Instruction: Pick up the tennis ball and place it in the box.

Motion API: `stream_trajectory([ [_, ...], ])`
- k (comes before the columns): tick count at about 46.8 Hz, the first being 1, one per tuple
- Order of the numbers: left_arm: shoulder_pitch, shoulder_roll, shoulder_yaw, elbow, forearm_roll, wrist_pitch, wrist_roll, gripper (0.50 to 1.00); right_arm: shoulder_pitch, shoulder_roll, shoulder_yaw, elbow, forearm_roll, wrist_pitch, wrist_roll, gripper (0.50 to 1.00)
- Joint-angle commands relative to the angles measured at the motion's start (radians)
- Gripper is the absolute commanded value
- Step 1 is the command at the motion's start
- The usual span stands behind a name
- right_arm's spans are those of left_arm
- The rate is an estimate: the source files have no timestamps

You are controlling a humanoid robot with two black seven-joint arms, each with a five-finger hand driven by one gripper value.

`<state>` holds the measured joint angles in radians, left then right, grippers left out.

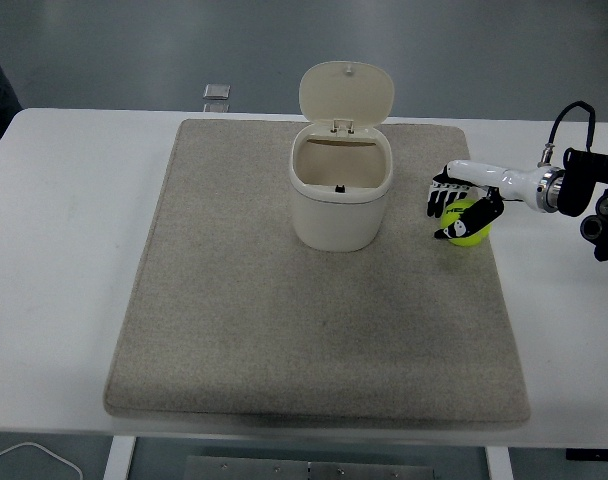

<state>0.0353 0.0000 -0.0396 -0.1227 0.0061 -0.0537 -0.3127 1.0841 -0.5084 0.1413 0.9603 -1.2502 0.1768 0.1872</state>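
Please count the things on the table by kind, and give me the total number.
Tennis ball: 1
Cream bin with open lid: 1
Beige mat: 1
Small grey object at the far edge: 1
Total: 4

Pretty even, soft overhead light, the white table (74, 250) bright without glare, only faint shadow below the mat (319, 300) near edge, everything reasonably sharp.
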Motion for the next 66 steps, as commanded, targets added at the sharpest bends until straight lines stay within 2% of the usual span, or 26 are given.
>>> stream_trajectory([
  [1, 0.000, 0.000, 0.000, 0.000, 0.000, 0.000, 0.001, 0.990, 0.000, 0.004, 0.009, 0.000, 0.006, -0.008, 0.003, 0.580],
  [4, 0.000, 0.000, 0.000, 0.000, 0.000, 0.000, 0.000, 0.992, 0.002, 0.004, 0.011, 0.000, 0.009, -0.008, 0.005, 0.623],
  [6, 0.000, 0.000, 0.000, 0.000, 0.000, 0.000, 0.000, 0.992, 0.002, 0.004, 0.012, 0.001, 0.009, -0.008, 0.005, 0.672],
  [9, 0.000, 0.000, 0.000, 0.000, 0.000, 0.000, 0.001, 0.992, 0.002, 0.004, 0.012, 0.002, 0.011, -0.008, 0.005, 0.692],
  [14, 0.000, 0.000, 0.000, 0.000, 0.000, 0.000, 0.000, 0.992, 0.008, 0.001, 0.012, 0.008, 0.017, 0.001, 0.005, 0.770],
  [20, 0.000, 0.000, 0.000, 0.000, 0.000, 0.000, 0.001, 0.992, 0.030, -0.009, 0.014, 0.014, 0.049, 0.041, 0.005, 0.858],
  [25, 0.000, 0.000, 0.000, 0.000, 0.000, 0.000, 0.000, 0.992, 0.051, -0.016, 0.015, 0.021, 0.055, 0.079, 0.002, 0.864],
  [30, 0.000, 0.000, 0.000, 0.000, 0.000, 0.000, 0.001, 0.990, 0.066, -0.038, 0.014, 0.029, 0.055, 0.104, 0.000, 0.893],
  [37, 0.000, 0.000, 0.000, 0.000, 0.000, 0.000, 0.000, 0.992, 0.099, -0.084, 0.014, 0.049, 0.055, 0.164, 0.000, 0.895],
  [51, 0.000, 0.000, 0.000, 0.000, 0.000, 0.000, 0.000, 0.990, 0.126, -0.162, 0.012, 0.081, 0.052, 0.231, 0.000, 0.897],
  [59, 0.000, 0.000, 0.000, 0.000, 0.000, 0.000, 0.001, 0.992, 0.114, -0.180, 0.006, 0.087, 0.038, 0.217, 0.000, 0.897],
  [66, 0.000, 0.000, 0.000, 0.000, 0.000, 0.000, 0.000, 0.992, 0.076, -0.170, -0.003, 0.087, 0.022, 0.153, 0.000, 0.897],
])
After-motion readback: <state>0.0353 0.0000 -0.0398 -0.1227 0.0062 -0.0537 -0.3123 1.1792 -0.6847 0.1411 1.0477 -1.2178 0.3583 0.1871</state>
